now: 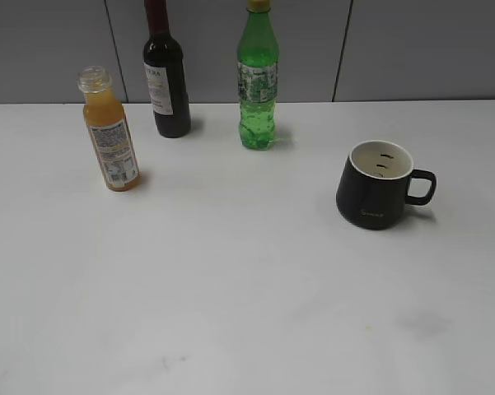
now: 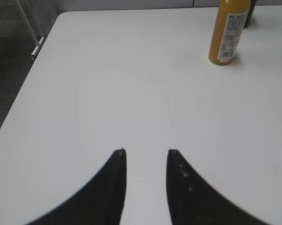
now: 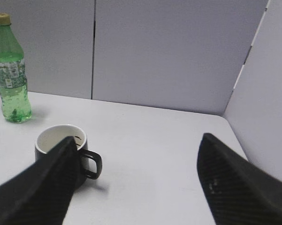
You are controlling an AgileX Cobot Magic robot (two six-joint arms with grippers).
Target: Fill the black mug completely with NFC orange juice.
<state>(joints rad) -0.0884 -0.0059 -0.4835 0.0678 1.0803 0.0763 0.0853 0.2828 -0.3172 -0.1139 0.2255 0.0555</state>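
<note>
- Juice bottle (image 1: pixel 111 132) at far left of the surface (image 1: pixel 247 296), upright, uncapped, holding the NFC orange juice (image 1: pixel 100 109) up to about its shoulder — untouched, nothing poured as far as can be judged.
- Seen too from the left wrist, near the top right corner, well ahead of the left claw (image 2: pixel 145 152).
- Left claw partly spread, nothing between its jaws, hovering over bare surface; not visible from the exterior camera.
- Dark wine bottle (image 1: pixel 166 74) next along, at the back near the wall, just right of the juice bottle and behind it.
- Green soda bottle (image 1: pixel 258 82) further right, also at the back, yellow cap on — not part of the job.
- Black mug (image 1: pixel 379 185) right of centre, upright, handle pointing right, well apart from all three bottles.
- White inside visible, bottom hidden, no orange to be seen; dark marks on the inner wall only, so empty, most likely.
- Right claw (image 3: pixel 138 140) spread wide, holding nothing, the mug just beyond its left finger in the wrist view; contact cannot be told.
- Progress judged: barely begun — still to do: grasp bottle, carry over the mug, tilt, pour to the brim.
</note>
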